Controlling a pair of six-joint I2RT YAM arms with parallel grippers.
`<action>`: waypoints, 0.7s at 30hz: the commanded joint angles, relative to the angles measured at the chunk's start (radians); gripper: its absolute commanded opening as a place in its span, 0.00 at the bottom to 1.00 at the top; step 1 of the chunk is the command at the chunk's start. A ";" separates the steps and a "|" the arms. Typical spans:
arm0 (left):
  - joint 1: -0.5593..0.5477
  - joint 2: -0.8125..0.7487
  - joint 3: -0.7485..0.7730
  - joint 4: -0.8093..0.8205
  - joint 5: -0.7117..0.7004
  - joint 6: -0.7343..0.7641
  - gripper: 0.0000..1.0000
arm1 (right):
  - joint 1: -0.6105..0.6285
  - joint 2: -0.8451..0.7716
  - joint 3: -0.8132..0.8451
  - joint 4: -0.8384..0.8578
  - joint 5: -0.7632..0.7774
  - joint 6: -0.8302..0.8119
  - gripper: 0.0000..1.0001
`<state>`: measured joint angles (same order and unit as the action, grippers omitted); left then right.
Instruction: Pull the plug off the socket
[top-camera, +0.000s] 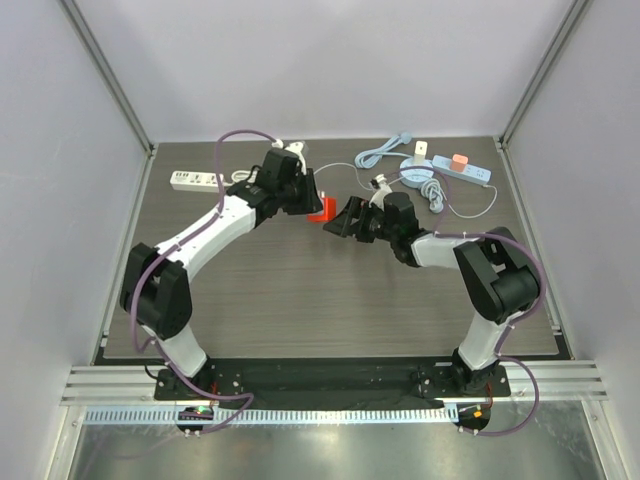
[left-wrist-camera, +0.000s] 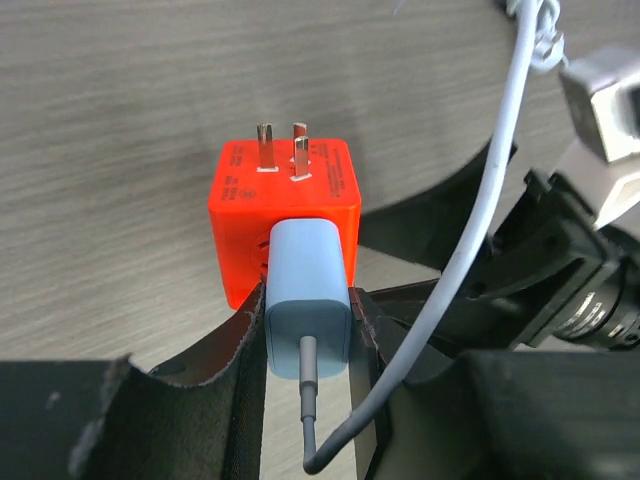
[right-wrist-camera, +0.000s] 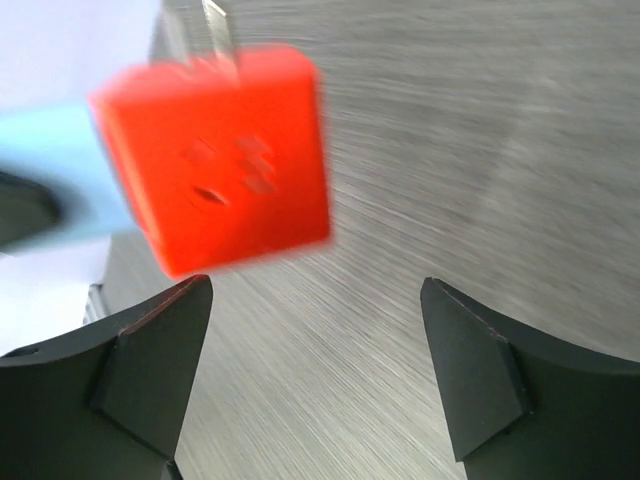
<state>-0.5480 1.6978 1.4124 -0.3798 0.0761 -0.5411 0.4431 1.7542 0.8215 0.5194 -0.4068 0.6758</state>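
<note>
A light-blue plug (left-wrist-camera: 308, 300) with a grey cable sits in an orange cube socket (left-wrist-camera: 285, 205) with metal prongs on the face next to the plug's. My left gripper (left-wrist-camera: 308, 330) is shut on the blue plug and holds plug and socket above the table. In the top view the orange socket (top-camera: 322, 209) hangs between the two grippers. My right gripper (right-wrist-camera: 315, 370) is open and empty, just below and in front of the orange socket (right-wrist-camera: 220, 150); its fingers do not touch it. My right gripper also shows in the top view (top-camera: 342, 222).
A white power strip (top-camera: 196, 181) lies at the back left. A blue power strip (top-camera: 450, 169) with coiled light-blue cables (top-camera: 385, 152) lies at the back right. The plug's cable (left-wrist-camera: 480, 220) runs past my left gripper toward the right arm.
</note>
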 joint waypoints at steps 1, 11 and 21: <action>0.000 0.009 0.063 -0.030 0.063 0.015 0.00 | -0.001 0.021 0.048 0.160 -0.127 0.007 0.92; 0.000 0.043 0.098 -0.050 0.132 0.004 0.00 | -0.001 0.097 0.079 0.249 -0.125 0.010 0.83; 0.000 0.056 0.096 -0.053 0.166 0.006 0.00 | 0.000 0.171 0.077 0.383 -0.057 0.103 0.01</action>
<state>-0.5377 1.7611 1.4639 -0.4595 0.1574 -0.5312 0.4412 1.9217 0.8677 0.8150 -0.5488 0.7254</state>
